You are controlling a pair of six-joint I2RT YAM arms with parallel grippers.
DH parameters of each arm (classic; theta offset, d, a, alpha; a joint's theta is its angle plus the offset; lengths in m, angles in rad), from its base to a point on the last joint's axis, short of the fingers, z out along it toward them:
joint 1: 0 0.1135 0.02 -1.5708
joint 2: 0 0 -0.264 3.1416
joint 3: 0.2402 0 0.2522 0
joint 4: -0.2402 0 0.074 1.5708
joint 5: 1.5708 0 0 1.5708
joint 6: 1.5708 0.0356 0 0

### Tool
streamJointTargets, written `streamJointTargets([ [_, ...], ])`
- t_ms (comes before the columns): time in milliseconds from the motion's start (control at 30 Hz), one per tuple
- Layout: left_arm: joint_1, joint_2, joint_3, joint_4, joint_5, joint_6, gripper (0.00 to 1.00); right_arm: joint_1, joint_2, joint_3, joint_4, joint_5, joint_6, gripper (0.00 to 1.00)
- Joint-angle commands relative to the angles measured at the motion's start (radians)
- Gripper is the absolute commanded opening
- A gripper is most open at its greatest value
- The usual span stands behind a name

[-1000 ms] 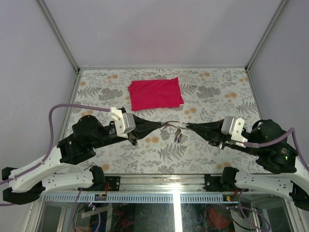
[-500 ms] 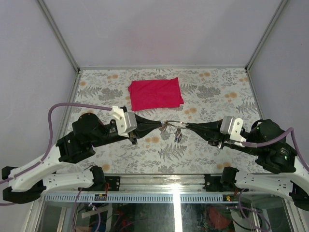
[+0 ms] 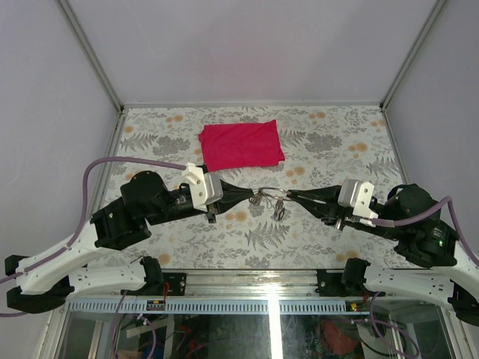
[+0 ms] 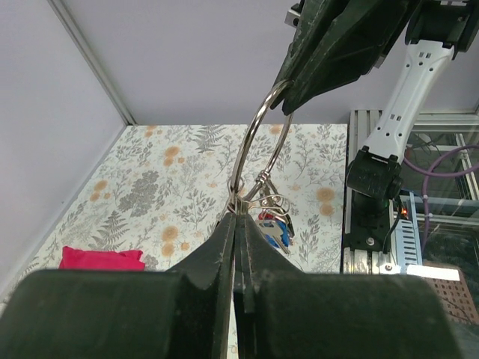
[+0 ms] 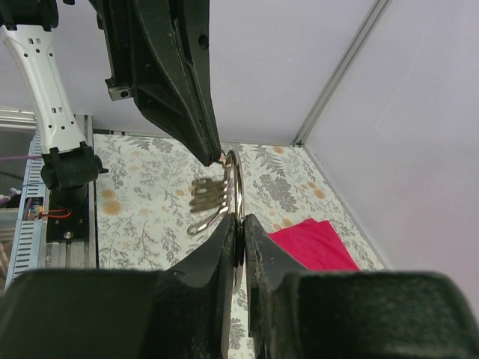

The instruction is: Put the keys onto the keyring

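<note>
The thin silver keyring (image 3: pixel 271 194) hangs above the table between my two grippers. My left gripper (image 3: pixel 253 197) is shut on one side of the ring (image 4: pixel 251 142), its tips (image 4: pixel 238 217) pinching the wire where the keys (image 4: pixel 273 228), blue- and red-headed, dangle. My right gripper (image 3: pixel 289 196) grips the opposite side. In the right wrist view its fingertips (image 5: pixel 239 221) hold the ring (image 5: pixel 236 187) with only a hair-thin slit between them. A bunch of keys (image 5: pixel 206 196) hangs on the ring beside my left gripper's tip. Another bunch of keys hangs below the ring.
A folded red cloth (image 3: pixel 241 144) lies flat on the floral table behind the grippers. Metal frame posts and pale walls close the left, right and back sides. The rail with the arm bases (image 3: pixel 247 283) runs along the near edge.
The left arm has pushed right and the right arm has edged left, bringing the wrists closer. The ring with its keys shifted slightly. The right jaws have eased a touch.
</note>
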Motion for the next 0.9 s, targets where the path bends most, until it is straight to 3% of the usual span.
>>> streamJointTargets([
  [0, 0.003, 0.006, 0.045, -0.012, 0.012, 0.018, 0.0, 0.003, 0.003, 0.002, 0.057, 0.021, -0.003, 0.14],
  [133, 0.003, 0.004, 0.05, -0.02, 0.005, 0.02, 0.0, 0.002, 0.0, 0.004, 0.05, 0.036, 0.001, 0.0],
  [867, 0.003, 0.003, 0.052, -0.025, 0.003, 0.025, 0.0, 0.002, 0.0, 0.042, 0.014, 0.092, 0.025, 0.0],
])
